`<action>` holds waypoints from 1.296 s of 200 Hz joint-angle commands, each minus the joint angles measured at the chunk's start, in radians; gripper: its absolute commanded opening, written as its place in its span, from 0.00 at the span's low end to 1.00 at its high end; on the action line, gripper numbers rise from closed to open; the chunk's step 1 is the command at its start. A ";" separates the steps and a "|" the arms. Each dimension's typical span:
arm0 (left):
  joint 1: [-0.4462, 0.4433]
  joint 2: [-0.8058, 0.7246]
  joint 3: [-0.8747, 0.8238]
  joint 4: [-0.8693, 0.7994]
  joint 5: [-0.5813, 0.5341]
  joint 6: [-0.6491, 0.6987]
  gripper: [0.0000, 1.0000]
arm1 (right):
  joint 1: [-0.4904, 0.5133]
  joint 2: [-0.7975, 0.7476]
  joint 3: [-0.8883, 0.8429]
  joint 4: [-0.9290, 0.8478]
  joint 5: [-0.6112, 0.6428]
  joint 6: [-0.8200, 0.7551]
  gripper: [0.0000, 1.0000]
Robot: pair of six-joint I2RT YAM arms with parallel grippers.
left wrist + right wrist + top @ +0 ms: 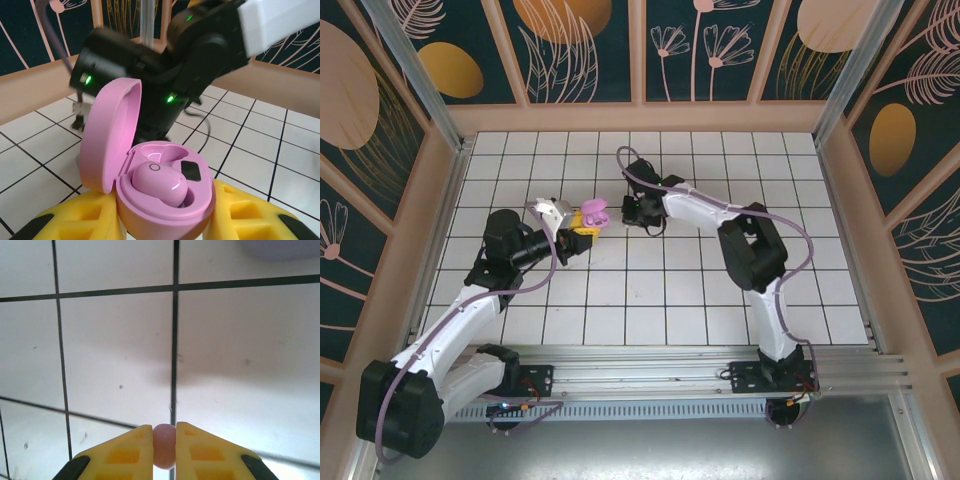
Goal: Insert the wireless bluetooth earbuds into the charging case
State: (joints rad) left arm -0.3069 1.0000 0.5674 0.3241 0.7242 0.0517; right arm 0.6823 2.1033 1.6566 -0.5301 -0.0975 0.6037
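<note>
My left gripper [582, 228] is shut on the pink charging case [165, 205], holding it between yellow fingers [245, 215] with its lid [107, 140] hinged open to the left. One pink earbud [159, 182] sits in the near socket. The far socket [165, 152] is empty. The case [592, 213] hangs left of the table's middle. Just right of it, my right gripper [630, 210] is low over the tiles. In the right wrist view that gripper [164, 442] is shut on a second pink earbud [164, 447], pinched between its yellow fingertips.
The right arm's black wrist [200, 45] looms directly behind the open case. A rounded lavender thing [285, 247] lies at the top edge of the right wrist view. Wooden-framed walls [640, 115] enclose the white tiled table [720, 290].
</note>
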 commanded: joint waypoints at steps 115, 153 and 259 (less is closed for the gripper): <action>0.000 0.082 0.057 0.066 0.063 -0.081 0.00 | 0.122 -0.551 -0.082 -0.101 0.197 -0.291 0.14; -0.001 0.092 0.055 0.087 0.068 -0.105 0.00 | 0.191 -0.537 -0.022 -0.129 0.217 -0.346 0.14; -0.004 0.080 0.051 0.073 0.064 -0.101 0.00 | 0.261 -0.432 0.062 -0.165 0.193 -0.422 0.14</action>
State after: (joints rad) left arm -0.3069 1.0912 0.5968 0.3637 0.7628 -0.0391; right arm 0.9295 1.6478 1.6684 -0.6617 0.0895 0.2111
